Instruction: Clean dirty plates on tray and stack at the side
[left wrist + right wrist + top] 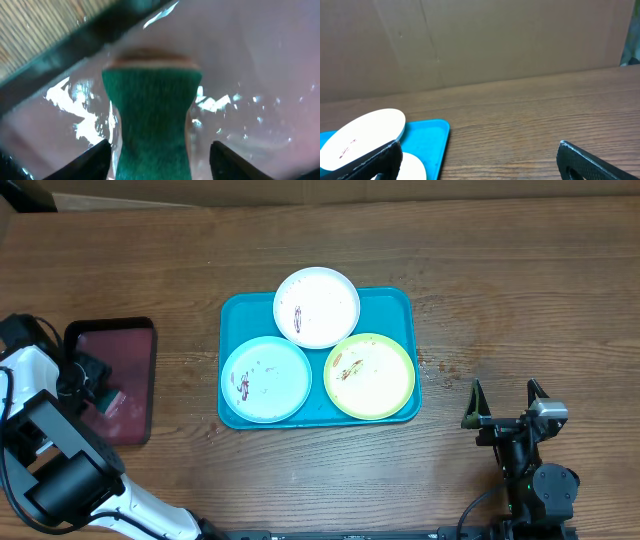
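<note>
A: Checking the left gripper (160, 150)?

B: Straddling a green sponge (150, 120), fingers (97, 157) standing apart, slivers of wet surface showing on either side. Hovering over the maroon tray (135, 345), directly beneath.

A: And finding the right gripper (505, 395)?

B: Gaping wide, gripping nothing, hanging above the bare table (500, 260).

A: Placing the turquoise tray (240, 315)?

B: Lying ahead-left of the right gripper, well apart, and off to the right of the left gripper. Carrying all three plates. White plate (316, 306) sitting at the back, light blue plate (266, 379) and yellow-green plate (369, 375) in front. All showing reddish-brown smears.
</note>
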{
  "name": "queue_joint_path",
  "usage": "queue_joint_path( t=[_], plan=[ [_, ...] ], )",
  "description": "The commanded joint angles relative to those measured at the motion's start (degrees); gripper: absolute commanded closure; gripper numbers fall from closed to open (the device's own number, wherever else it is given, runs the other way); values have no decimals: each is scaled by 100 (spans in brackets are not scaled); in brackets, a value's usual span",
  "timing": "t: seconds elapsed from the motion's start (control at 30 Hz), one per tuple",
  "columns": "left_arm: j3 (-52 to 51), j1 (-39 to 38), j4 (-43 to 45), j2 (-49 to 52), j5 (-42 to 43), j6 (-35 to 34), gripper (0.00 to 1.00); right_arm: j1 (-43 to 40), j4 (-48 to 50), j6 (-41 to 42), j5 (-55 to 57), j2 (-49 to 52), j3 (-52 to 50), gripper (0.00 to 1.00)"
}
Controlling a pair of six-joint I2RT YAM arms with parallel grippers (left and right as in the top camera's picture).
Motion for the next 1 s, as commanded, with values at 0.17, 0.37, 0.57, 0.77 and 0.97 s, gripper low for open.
queue_joint_path(
  t=[0.17, 0.37, 0.57, 0.77, 0.97],
  plan=[
    [42, 15, -101, 334, 46, 28, 31, 26, 31, -15, 39, -39, -57, 0],
    [42, 15, -109, 378, -129, 31, 29, 26, 31, -15, 39, -42, -57, 0],
    [42, 15, -94, 378, -555, 31, 59, 26, 31, -15, 39, -39, -57, 0],
    [68, 17, 7, 376, -887, 35, 82, 26, 31, -15, 39, -39, -57, 0],
    [553, 9, -356, 284, -973, 131, 96, 26, 31, -15, 39, -39, -57, 0]
  ],
)
